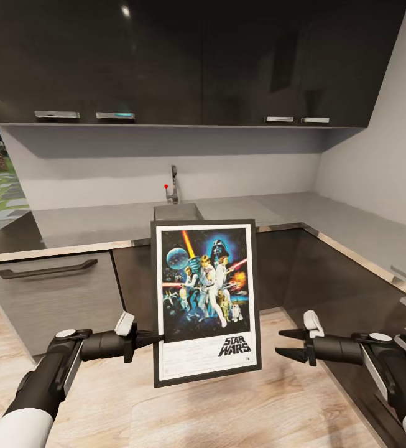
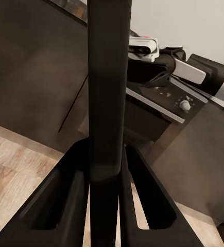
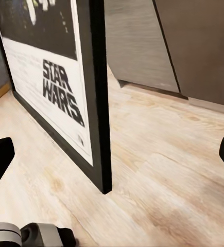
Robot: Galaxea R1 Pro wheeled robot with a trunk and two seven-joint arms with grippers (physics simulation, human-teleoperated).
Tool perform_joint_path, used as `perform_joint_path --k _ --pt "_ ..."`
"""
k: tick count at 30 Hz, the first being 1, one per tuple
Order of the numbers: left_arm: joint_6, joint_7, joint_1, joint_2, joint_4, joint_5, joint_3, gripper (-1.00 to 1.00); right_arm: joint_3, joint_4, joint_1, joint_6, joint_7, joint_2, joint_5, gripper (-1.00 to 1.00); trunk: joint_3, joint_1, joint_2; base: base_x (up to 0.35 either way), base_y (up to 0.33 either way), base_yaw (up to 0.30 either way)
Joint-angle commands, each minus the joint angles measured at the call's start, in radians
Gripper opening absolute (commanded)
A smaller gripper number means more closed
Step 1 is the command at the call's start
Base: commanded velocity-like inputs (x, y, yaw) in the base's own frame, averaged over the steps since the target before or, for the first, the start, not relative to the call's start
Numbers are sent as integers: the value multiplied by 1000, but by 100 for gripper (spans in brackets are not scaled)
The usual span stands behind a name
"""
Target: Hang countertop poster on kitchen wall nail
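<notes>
Held upright above the wooden floor (image 1: pixel 227 410), in front of the countertop (image 1: pixel 91 224) and sink (image 1: pixel 176 211): one poster (image 1: pixel 205 300), its left edge pinched by the closed left gripper (image 1: pixel 155 338), frame seen edge-on between fingers (image 2: pixel 65 206) from the left wrist. Spread wide and empty just beside the poster's right edge: right gripper (image 1: pixel 288 343), with "STAR WARS" lettering close up from the right wrist. Two grippers, open floor beneath.

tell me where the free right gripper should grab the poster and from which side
Take the poster by the lower right edge of its black frame, coming in sideways from the robot's right. It is held upright, facing the robot, pinched on its left edge by the left gripper; the right gripper, fingers apart, is already level with the lower right edge.
</notes>
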Motion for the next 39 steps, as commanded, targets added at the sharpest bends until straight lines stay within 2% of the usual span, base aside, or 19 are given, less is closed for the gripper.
perform_joint_path --k 1,5,22,28,36,39 --pt "3 -6 0 0 -1 -6 2 -100 -1 0 -1 10 12 0 1 100 -1 0 -1 0 0 0" --pt "3 -6 0 0 -1 -6 2 -100 1 0 -1 10 37 1 1 100 -1 0 -1 0 0 0" --pt "3 -6 0 -2 -1 -5 -11 -100 5 4 0 10 44 12 0 100 -1 0 -1 0 0 0" --pt "3 -6 -1 -3 -1 -6 -15 -100 6 4 1 10 44 23 1 100 -1 0 -1 0 0 0" --pt "2 -6 0 -4 -1 -5 -16 -100 52 5 1 11 43 27 -2 100 -1 0 -1 0 0 0" --pt "2 -6 0 -4 -1 -5 -15 -100 57 5 1 11 43 27 -4 100 -1 0 -1 0 0 0"
